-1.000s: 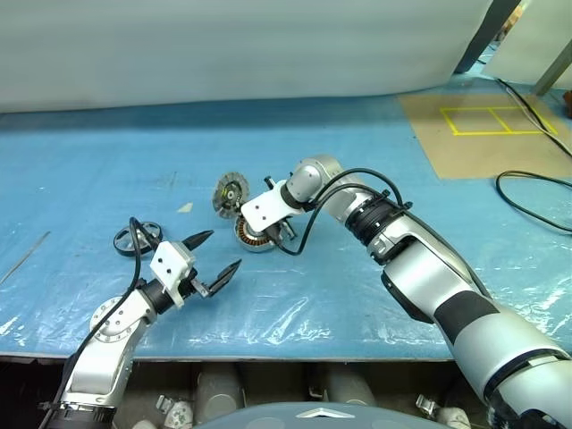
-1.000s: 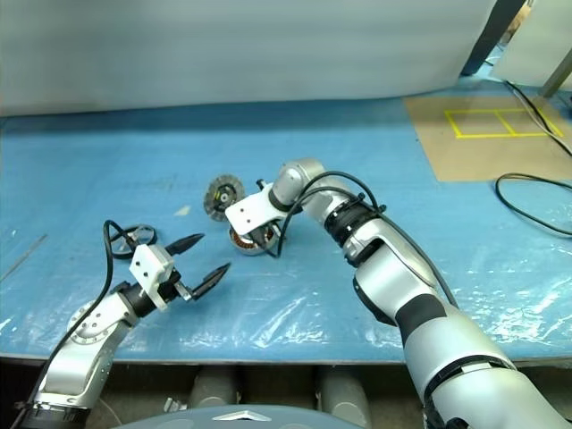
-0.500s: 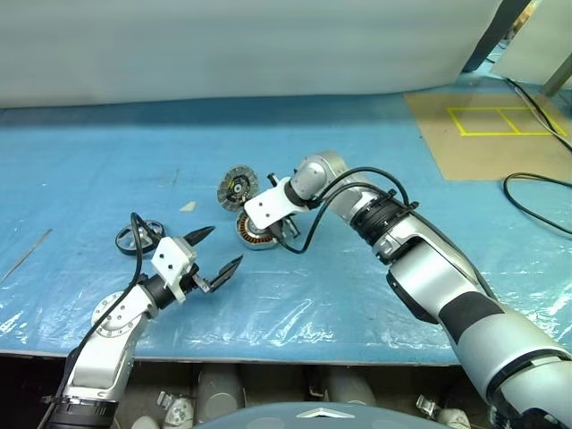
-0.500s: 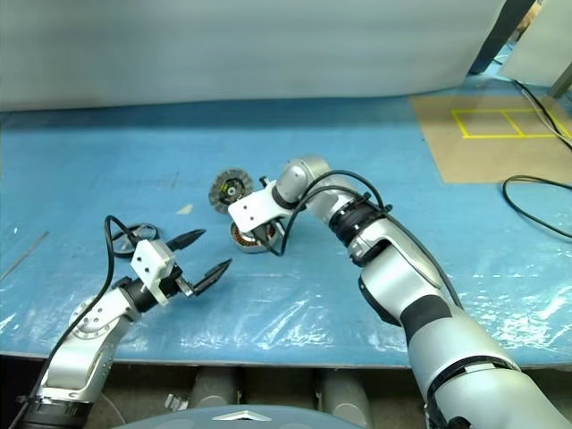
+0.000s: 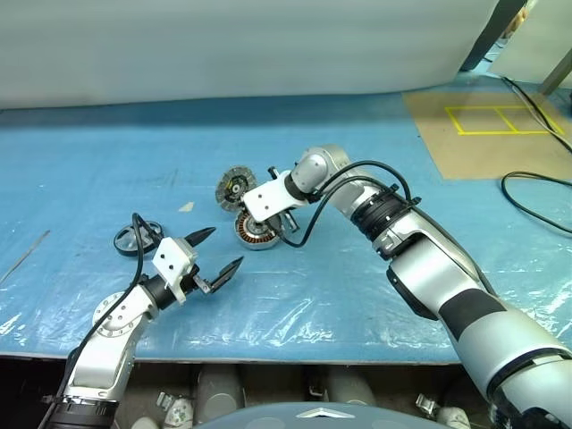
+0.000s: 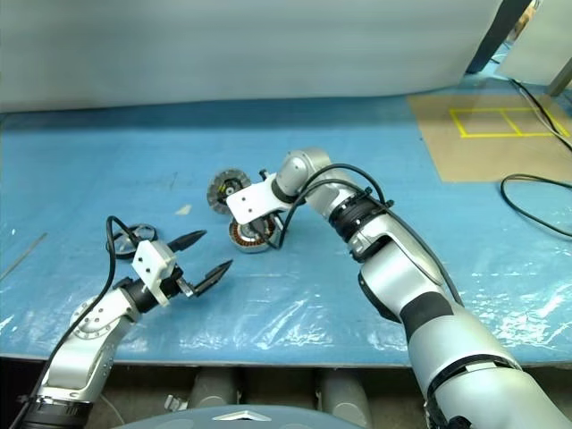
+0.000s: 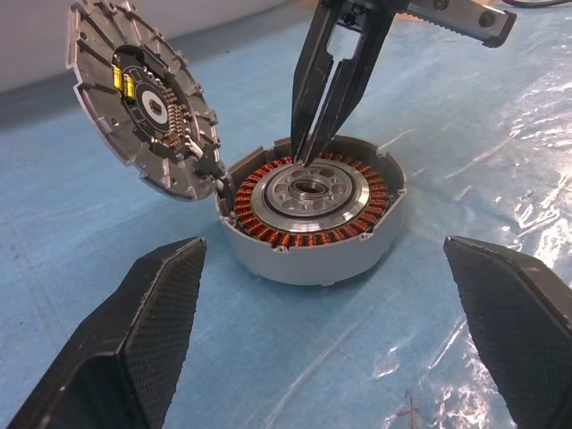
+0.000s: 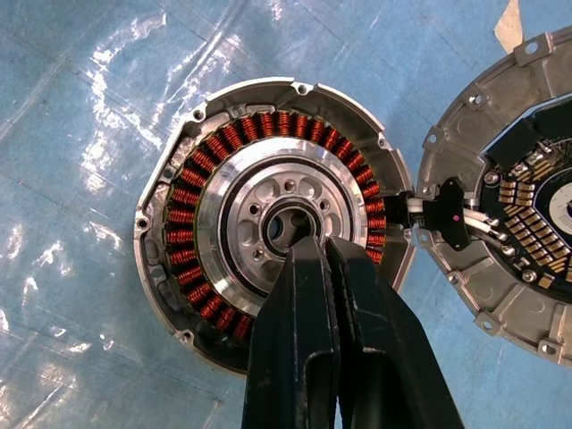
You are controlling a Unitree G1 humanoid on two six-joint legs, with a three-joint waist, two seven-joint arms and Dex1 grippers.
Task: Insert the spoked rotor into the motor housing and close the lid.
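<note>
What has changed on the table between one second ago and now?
The motor housing and its lid have shifted slightly toward the back; the camera's view also shifted slightly. The right gripper stays shut and empty, its tips over the centre of the motor housing. The left gripper stays open and empty. The spoked rotor still lies apart on the table, and the lid still stands tilted beside the housing.

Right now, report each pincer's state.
Left pincer: open, holding nothing.
Right pincer: shut, holding nothing, tips just above the motor housing.
</note>
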